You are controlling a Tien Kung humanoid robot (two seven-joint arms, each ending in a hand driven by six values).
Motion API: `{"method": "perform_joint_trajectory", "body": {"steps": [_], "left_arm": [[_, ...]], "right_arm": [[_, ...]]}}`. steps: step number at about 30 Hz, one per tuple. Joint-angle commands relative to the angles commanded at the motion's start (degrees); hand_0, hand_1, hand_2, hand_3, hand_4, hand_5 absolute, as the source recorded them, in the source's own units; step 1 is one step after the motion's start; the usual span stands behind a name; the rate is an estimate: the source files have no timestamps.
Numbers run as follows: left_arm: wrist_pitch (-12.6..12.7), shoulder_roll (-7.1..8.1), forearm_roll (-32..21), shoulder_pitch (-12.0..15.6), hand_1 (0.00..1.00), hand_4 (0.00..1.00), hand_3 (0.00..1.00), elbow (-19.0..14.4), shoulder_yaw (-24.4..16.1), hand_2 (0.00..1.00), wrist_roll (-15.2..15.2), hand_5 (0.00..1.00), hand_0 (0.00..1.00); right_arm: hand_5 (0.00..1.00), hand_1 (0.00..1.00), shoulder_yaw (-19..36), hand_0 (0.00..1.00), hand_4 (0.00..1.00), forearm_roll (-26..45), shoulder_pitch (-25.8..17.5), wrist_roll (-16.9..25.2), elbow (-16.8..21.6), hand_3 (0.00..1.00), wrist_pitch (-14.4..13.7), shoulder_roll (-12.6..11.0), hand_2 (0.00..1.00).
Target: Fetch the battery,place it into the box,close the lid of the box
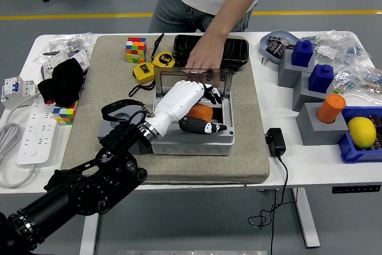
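White table carrying a grey mat. Grey box sitting at the mat's middle, clear lid standing upright, an orange battery lying inside. Left hand reaching into the box, fingers loosely curled over the battery, grip uncertain. A person's hand steadying the lid's top edge. Black tray behind the box; tape measures toward the mat's far left corner.

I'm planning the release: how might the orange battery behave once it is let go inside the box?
The orange battery looks cylindrical and lies on its side, so it may roll. The grey box has walls around it, which should stop it. It looks rigid, and the left hand is around it.
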Motion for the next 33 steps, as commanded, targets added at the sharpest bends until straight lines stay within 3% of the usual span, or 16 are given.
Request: {"method": "perform_joint_trajectory", "body": {"steps": [8,21,28,32,33], "left_arm": [[0.16,0.00,0.08,0.23,0.507,0.998,0.496,-2.20,0.39,0.499,0.15,0.402,0.404],[1.54,0.73,-0.12,0.97,0.510,0.998,0.496,-10.21,0.92,0.496,-0.36,0.437,0.406],[3.38,1.16,0.39,-0.41,0.506,0.998,0.494,-14.41,-0.16,0.494,-0.69,0.438,0.404],[2.47,1.36,2.43,-1.73,0.541,0.998,0.508,-14.93,-1.50,0.519,0.60,0.447,0.441],[0.83,1.51,3.36,-2.07,0.541,0.998,0.508,-15.34,-2.11,0.519,2.26,0.447,0.441]], "right_arm": [[0.885,0.647,0.07,0.719,0.998,0.05,0.06,0.04,0.00,0.678,-0.02,0.03,0.665],[0.884,0.647,0.30,0.720,0.998,0.19,0.02,0.16,0.00,0.677,-0.04,0.19,0.664],[0.884,0.647,0.54,0.720,0.998,0.01,0.12,0.10,0.00,0.678,-0.06,0.18,0.664],[0.884,0.647,0.64,0.719,0.998,-0.07,0.18,0.11,0.00,0.678,-0.06,0.19,0.664],[0.884,0.647,0.62,0.719,0.998,-0.10,0.20,0.13,0.00,0.678,-0.06,0.20,0.664]]}}
